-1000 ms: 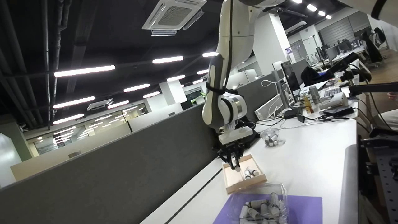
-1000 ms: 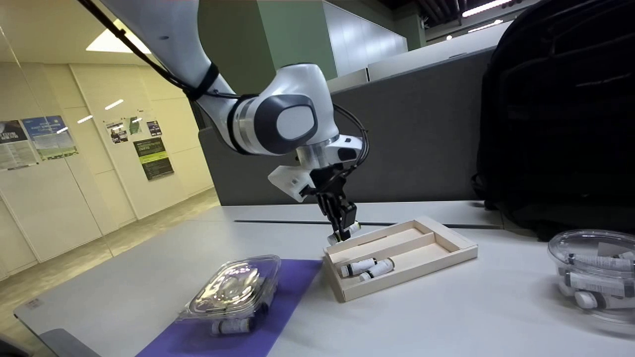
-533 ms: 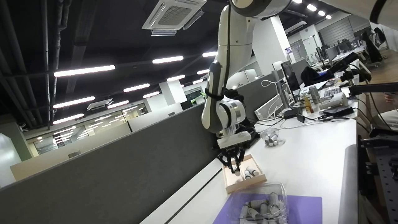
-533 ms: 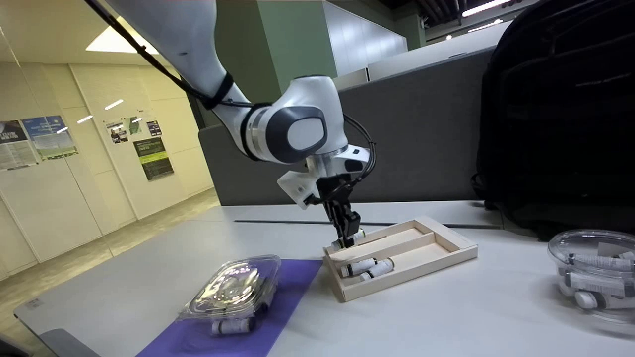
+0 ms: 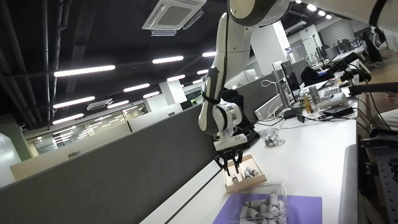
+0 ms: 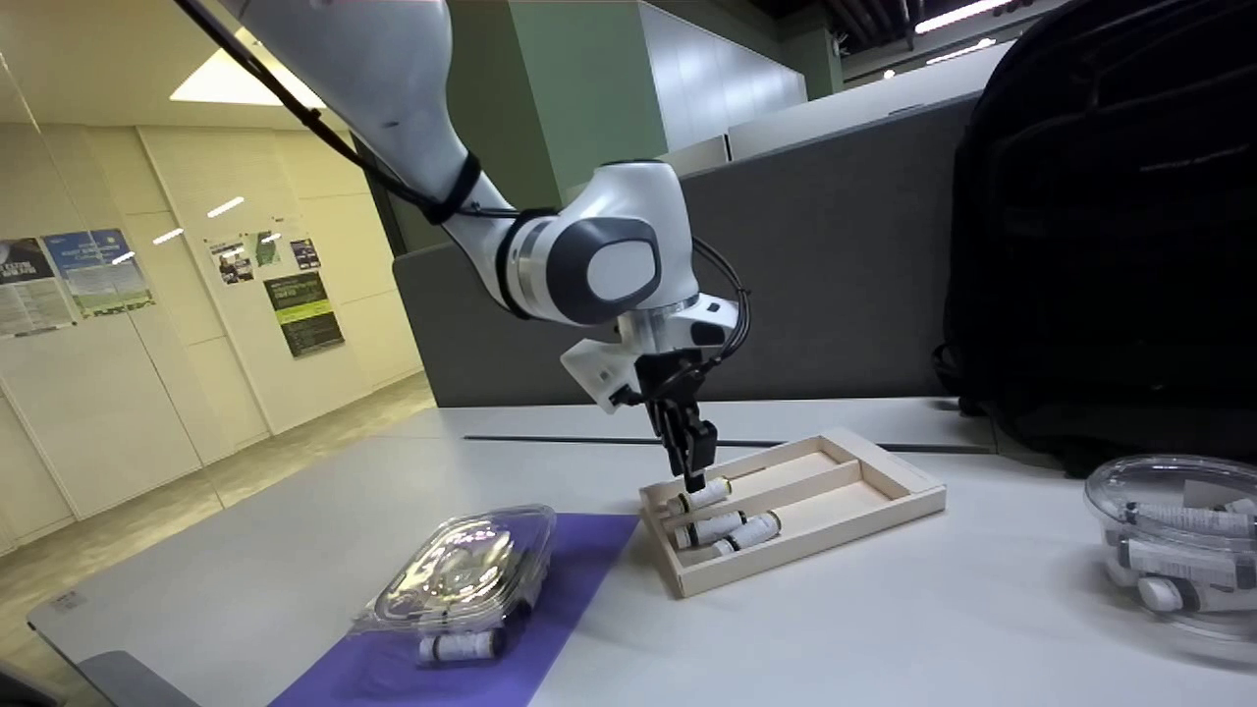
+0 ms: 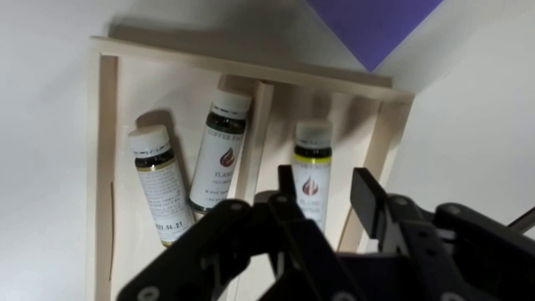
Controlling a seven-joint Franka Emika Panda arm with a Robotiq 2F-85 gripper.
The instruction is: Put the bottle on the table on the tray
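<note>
Indoors, a long, smooth white table (image 6: 845, 628) ran beside a dark grey partition wall (image 6: 845, 265), under bright white ceiling tubes (image 5: 84, 71). On it stood a pale, rectangular wooden tray (image 6: 815, 542), and in its compartment nearer the partition wall lay a slim cylindrical bottle (image 7: 311, 179): white cap, dark neck, yellow ring, red flame on a white label. Over it hung the black two-fingered gripper (image 7: 324, 179), its fingers (image 7: 368, 192) spread apart. In the wrist view they hid the bottle's lower end; whether one touched its side I could not tell.
</note>
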